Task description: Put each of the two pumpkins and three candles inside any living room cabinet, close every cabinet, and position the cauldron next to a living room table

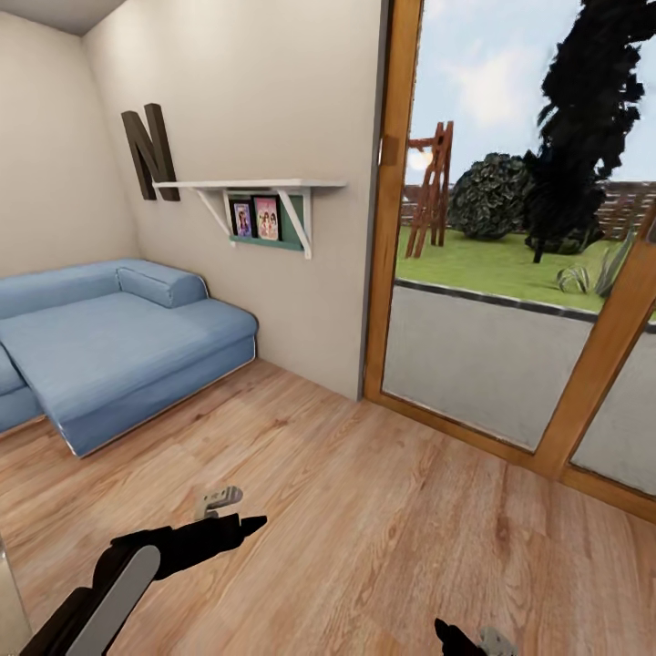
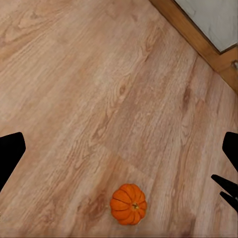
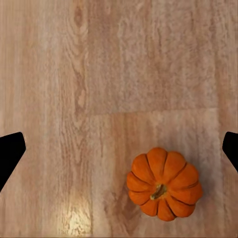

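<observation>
Step in hand looked like the approach for a first pumpkin pickup; nothing was held. In the right wrist view a pumpkin sat upright on the wood floor, stem up, between the two dark fingertips at the frame edges but off-centre, closer to one of them. So the right gripper was spread wide, hovering over it with no contact. Left wrist view showed a pumpkin too, smaller and further off, with the left gripper likewise wide and empty; couldn't tell whether it was the same pumpkin or the second one. In the head view the left gripper sat at about 7 o'clock over bare floor, and the right gripper just poked in at 5 o'clock. Blue sofa at 9, wall shelf at 11, glass door at 2. Judgement: next move called for centring the right gripper over the pumpkin, then descending straight and closing across the ribs. After that, turning to find the cabinet to stow it.
</observation>
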Tool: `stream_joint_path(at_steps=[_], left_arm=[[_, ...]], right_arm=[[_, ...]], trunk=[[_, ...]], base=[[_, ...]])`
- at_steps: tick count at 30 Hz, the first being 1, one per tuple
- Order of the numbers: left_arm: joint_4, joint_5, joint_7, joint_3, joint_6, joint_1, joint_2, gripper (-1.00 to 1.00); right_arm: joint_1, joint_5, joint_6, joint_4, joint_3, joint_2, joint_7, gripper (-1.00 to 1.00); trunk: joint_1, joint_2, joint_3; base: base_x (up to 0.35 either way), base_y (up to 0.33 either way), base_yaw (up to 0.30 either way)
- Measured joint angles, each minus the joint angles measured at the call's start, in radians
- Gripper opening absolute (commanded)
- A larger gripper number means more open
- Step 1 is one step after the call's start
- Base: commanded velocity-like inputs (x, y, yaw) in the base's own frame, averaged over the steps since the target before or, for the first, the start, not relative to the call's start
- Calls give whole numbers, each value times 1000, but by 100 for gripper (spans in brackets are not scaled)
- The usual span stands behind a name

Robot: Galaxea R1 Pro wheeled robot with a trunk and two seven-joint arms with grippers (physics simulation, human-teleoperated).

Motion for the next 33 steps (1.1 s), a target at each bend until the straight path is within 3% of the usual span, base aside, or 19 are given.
stream_joint_path(at_steps=[4, 8, 13, 15, 17, 20, 27, 29, 33], left_arm=[[-13, 2, 0, 5, 21, 0, 2, 100], [-42, 4, -1, 12, 128, 0, 1, 100], [-60, 4, -1, 19, 175, -1, 2, 100], [-62, 6, -2, 49, 182, 0, 2, 100], [-64, 19, -2, 75, 188, 0, 2, 100], [-65, 66, -3, 104, 214, -1, 4, 100], [-66, 88, -3, 107, 222, -1, 7, 100], [-67, 91, -3, 110, 223, -1, 21, 100], [-67, 138, -20, 113, 222, 0, 37, 100]], right_arm=[[0, 0, -3, -3, 1, 1, 37, 100], [0, 0, -8, -3, 1, 2, 51, 100], [0, 0, -10, -3, 1, 2, 54, 100], [0, 0, -10, -2, 1, 2, 54, 100], [0, 0, -10, -3, 1, 2, 54, 100], [0, -1, -27, 2, 2, 2, 54, 100], [0, -2, -42, 7, 2, 2, 54, 100], [0, -2, -44, 7, 2, 2, 54, 100], [0, -2, -45, 8, 2, 2, 54, 100]], trunk=[[12, -21, -9], [12, -21, -9], [23, -42, -19], [31, -56, -25], [38, -70, -31], [50, -91, -41], [65, -119, -53], [73, -133, -60], [88, -161, -72]], base=[[0, 0, 0], [0, 0, 0], [0, 0, 0], [0, 0, 0], [0, 0, 0], [0, 0, 0], [0, 0, 0], [0, 0, 0], [0, 0, 0]])
